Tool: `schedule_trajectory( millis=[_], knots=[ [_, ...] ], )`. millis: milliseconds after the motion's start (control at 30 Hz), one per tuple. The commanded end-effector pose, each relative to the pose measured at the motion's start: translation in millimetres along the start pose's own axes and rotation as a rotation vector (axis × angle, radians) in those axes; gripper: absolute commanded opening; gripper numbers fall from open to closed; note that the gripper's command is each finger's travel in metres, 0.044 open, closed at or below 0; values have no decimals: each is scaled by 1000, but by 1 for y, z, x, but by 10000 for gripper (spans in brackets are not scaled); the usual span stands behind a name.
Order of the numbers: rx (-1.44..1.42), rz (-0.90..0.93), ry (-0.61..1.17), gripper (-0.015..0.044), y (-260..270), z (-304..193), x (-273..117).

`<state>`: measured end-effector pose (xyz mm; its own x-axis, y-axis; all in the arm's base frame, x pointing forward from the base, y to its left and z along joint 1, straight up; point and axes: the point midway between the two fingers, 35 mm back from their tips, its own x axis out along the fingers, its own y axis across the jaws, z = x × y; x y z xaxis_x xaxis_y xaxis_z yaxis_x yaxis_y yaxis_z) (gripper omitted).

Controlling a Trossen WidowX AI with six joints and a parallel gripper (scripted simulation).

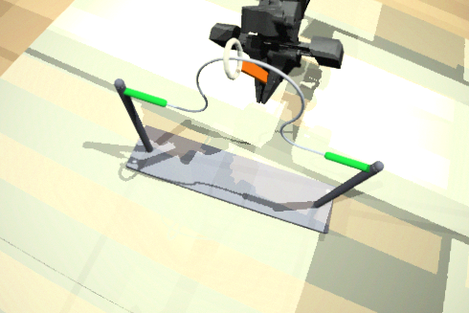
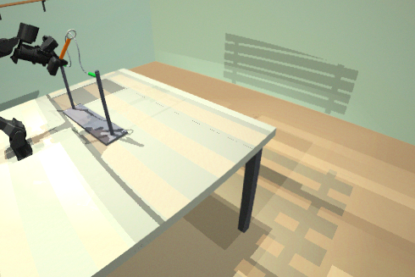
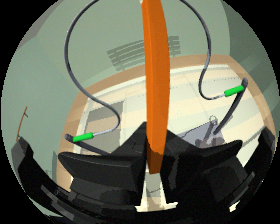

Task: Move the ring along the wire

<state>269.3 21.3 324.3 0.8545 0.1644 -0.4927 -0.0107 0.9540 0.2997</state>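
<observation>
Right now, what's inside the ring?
The thin grey wire goes through the ring. You can't tell if they touch: the spot is tiny, and the ring's own rim covers some of it.
</observation>
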Motion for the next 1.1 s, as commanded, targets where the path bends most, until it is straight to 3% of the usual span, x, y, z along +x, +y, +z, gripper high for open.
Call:
schedule_trajectory(
  millis=[0, 1067],
  knots=[
    [-57, -33, -9, -150, -2, 1, 0],
    [-466, -275, -63, -150, -20, 5, -1]
  ],
)
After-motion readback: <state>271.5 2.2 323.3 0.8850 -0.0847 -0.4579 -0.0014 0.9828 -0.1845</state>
